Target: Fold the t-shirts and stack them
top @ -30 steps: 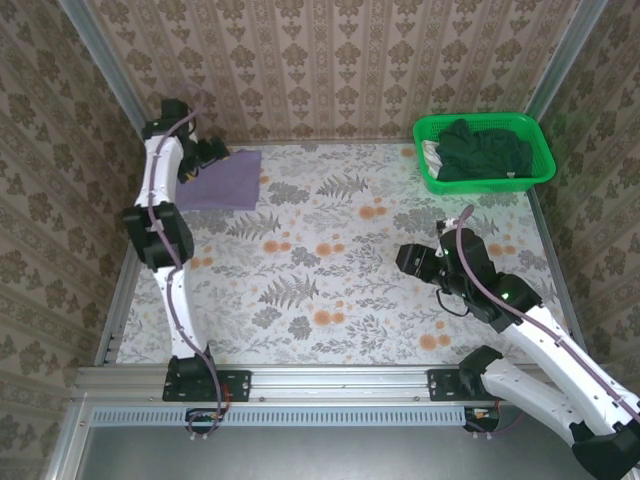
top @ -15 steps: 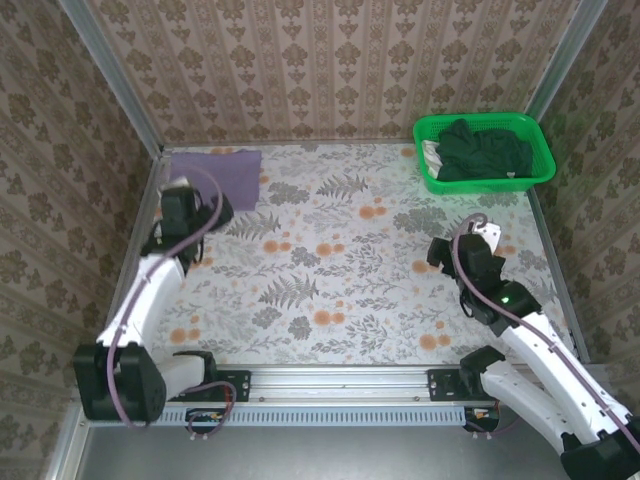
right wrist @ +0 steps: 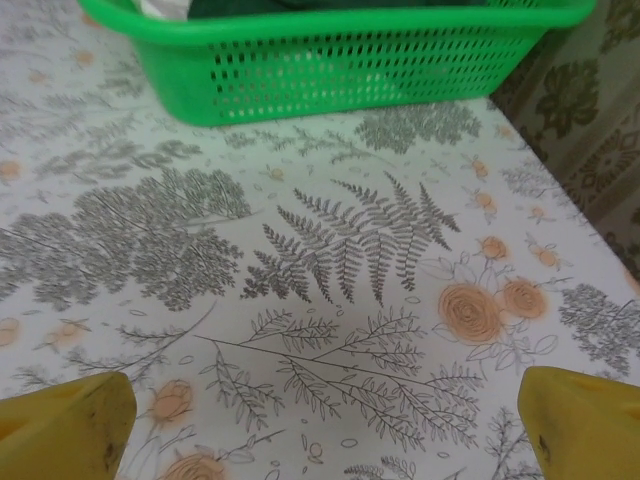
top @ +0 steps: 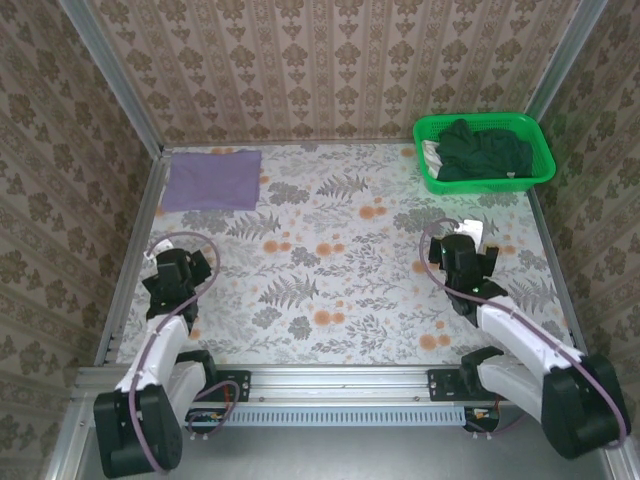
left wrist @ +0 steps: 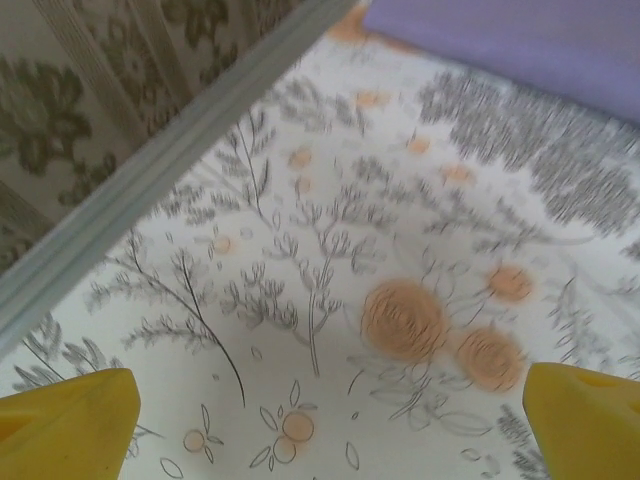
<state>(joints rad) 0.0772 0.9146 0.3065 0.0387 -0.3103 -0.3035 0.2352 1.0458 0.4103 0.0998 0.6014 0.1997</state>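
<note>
A purple t-shirt is laid flat, folded, at the far left corner of the surface. Dark green t-shirts are heaped in a green basket at far right. The left tool and right tool are spread wide, with nothing gripped, low over the near surface.

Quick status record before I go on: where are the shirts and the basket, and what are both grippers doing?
basket: bright green, far right corner of the table
folded shirt: lavender t-shirt, flat in the far left corner
unfolded shirts: dark green t-shirts, bunched inside the basket
left gripper: open, empty, over bare table by the left edge
right gripper: open, empty, facing the basket, short of it
stack: one shirt laid out
</note>
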